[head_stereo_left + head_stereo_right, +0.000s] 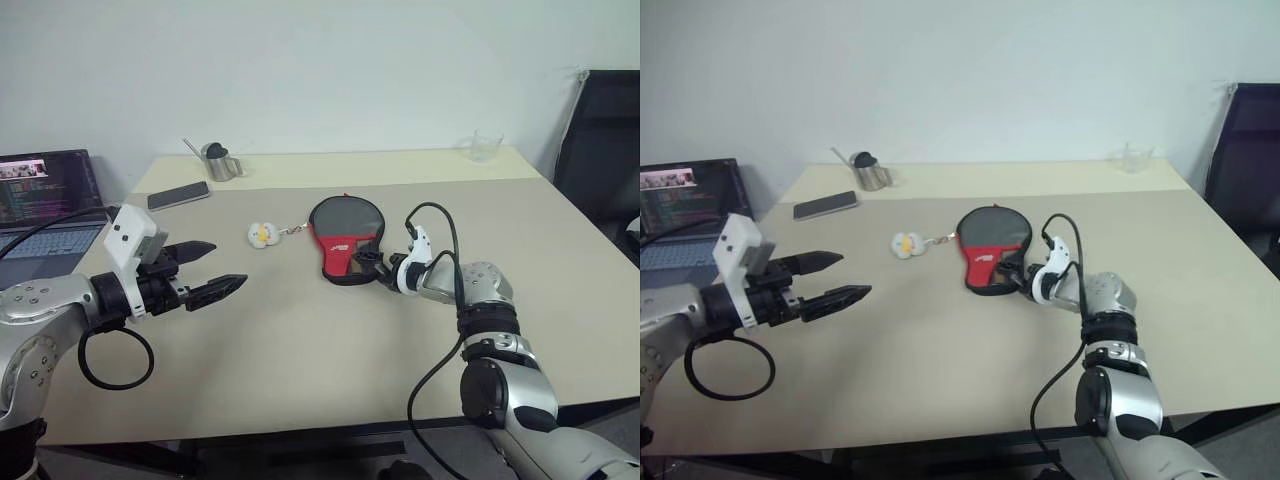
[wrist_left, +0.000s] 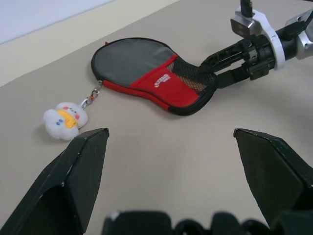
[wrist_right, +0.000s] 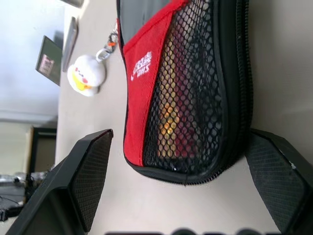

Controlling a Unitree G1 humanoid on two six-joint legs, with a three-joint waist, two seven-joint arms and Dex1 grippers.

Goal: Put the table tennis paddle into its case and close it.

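Observation:
The case [image 1: 340, 228] lies flat near the middle of the table, grey-black round end away from me and red panel and mesh pocket toward me. Through the mesh, the red-and-tan handle of the table tennis paddle [image 3: 171, 122] shows inside. My right gripper [image 1: 366, 264] is open at the case's narrow near end, one finger on each side of it and close to the fabric. My left gripper [image 1: 228, 264] hangs open above the table well to the left of the case, holding nothing.
A white-and-yellow plush charm [image 1: 262, 234] is chained to the case's left side. A black smartphone [image 1: 179, 195] and a metal cup [image 1: 220, 163] lie at the back left, and a clear glass [image 1: 486, 146] at the back right. A laptop [image 1: 45, 205] stands off the left edge, a black chair [image 1: 605, 150] on the right.

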